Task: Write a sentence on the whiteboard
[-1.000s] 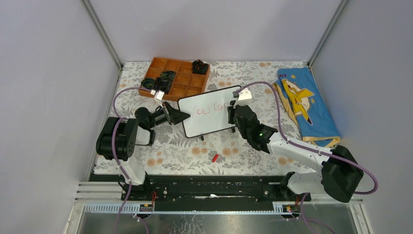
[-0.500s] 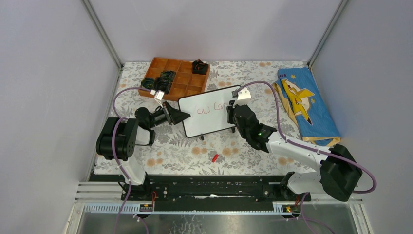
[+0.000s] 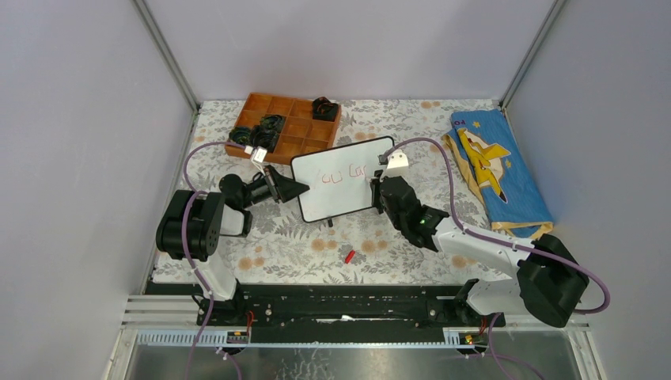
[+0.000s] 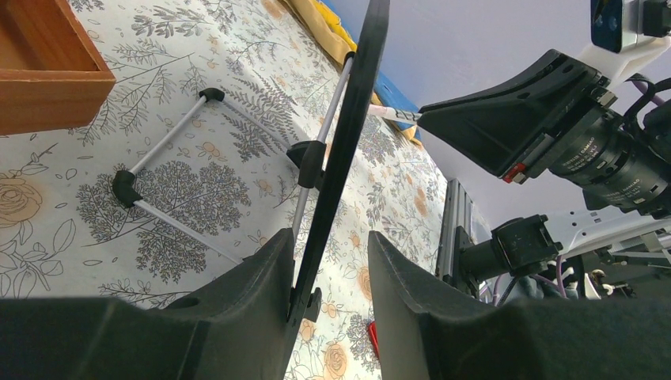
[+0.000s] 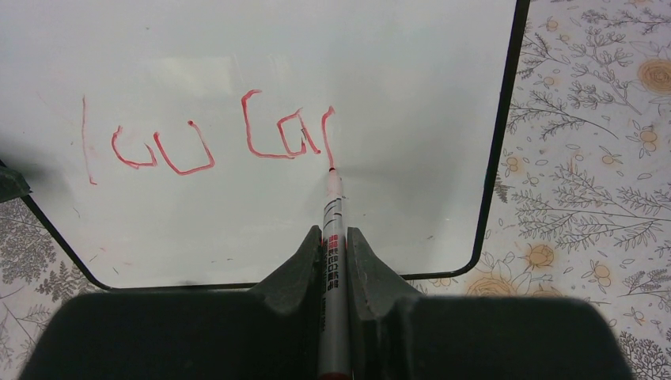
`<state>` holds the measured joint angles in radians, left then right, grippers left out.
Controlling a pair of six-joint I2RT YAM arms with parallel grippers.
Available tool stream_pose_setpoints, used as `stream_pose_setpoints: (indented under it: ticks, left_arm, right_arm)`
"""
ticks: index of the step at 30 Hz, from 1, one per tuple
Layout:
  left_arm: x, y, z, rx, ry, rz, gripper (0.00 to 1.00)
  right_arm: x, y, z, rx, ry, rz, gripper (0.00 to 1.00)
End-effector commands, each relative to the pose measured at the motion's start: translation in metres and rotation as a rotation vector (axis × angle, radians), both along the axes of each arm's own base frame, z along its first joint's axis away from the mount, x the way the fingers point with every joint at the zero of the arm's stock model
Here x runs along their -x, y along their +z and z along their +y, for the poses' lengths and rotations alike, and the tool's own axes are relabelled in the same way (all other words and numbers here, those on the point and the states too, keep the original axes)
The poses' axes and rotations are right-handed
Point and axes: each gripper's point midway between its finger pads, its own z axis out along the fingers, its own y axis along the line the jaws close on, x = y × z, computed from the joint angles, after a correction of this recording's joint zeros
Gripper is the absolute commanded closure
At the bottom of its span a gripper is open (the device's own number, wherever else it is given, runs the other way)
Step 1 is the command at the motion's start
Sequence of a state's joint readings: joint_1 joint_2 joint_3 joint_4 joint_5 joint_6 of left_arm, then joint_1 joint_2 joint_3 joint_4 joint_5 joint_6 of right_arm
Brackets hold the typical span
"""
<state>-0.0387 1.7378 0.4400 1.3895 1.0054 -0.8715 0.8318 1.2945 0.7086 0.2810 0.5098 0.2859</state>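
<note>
The whiteboard [image 3: 340, 194] stands tilted on its feet at mid-table. The sentence [image 5: 206, 142] on it is red marker letters in one line, roughly "You Ca" plus a part-drawn stroke; it also shows in the top view [image 3: 342, 175]. My right gripper [image 5: 334, 237] is shut on a silver red-tipped marker [image 5: 332, 222], and the tip touches the board under the last stroke. My left gripper [image 4: 331, 235] straddles the board's left edge [image 4: 348, 134]. The edge rests against one finger, with a gap to the other.
An orange compartment tray [image 3: 273, 154] with black parts stands behind the board. A blue and yellow cloth [image 3: 498, 170] lies at the right. A red marker cap [image 3: 349, 256] lies on the floral table near the front. The board's wire stand [image 4: 170, 142] rests on the table.
My right gripper has drawn back slightly toward me with the marker, adding to the last red stroke. The left gripper has stayed in place.
</note>
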Motion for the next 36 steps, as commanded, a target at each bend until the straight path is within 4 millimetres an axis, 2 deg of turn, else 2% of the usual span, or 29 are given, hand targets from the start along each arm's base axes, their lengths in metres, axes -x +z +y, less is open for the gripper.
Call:
stream_pose_setpoints:
  ticks: [1, 7, 13, 36]
  left_arm:
    - [-0.001, 0.012, -0.002, -0.009, -0.007, -0.076, 0.53]
    - [-0.001, 0.012, -0.002, -0.011, -0.006, -0.076, 0.53]
    - [-0.001, 0.012, -0.002, -0.011, -0.008, -0.075, 0.53]
    - [-0.001, 0.012, -0.002, -0.013, -0.008, -0.076, 0.54]
  right_arm:
    - [-0.007, 0.025, 0.002, -0.063, -0.011, -0.053, 1.0]
    - [-0.014, 0.044, 0.008, -0.077, -0.009, -0.091, 1.0]
    - [-0.019, 0.054, 0.012, -0.077, -0.011, -0.111, 1.0]
    - [-0.032, 0.053, 0.0, -0.061, -0.058, -0.11, 1.0]
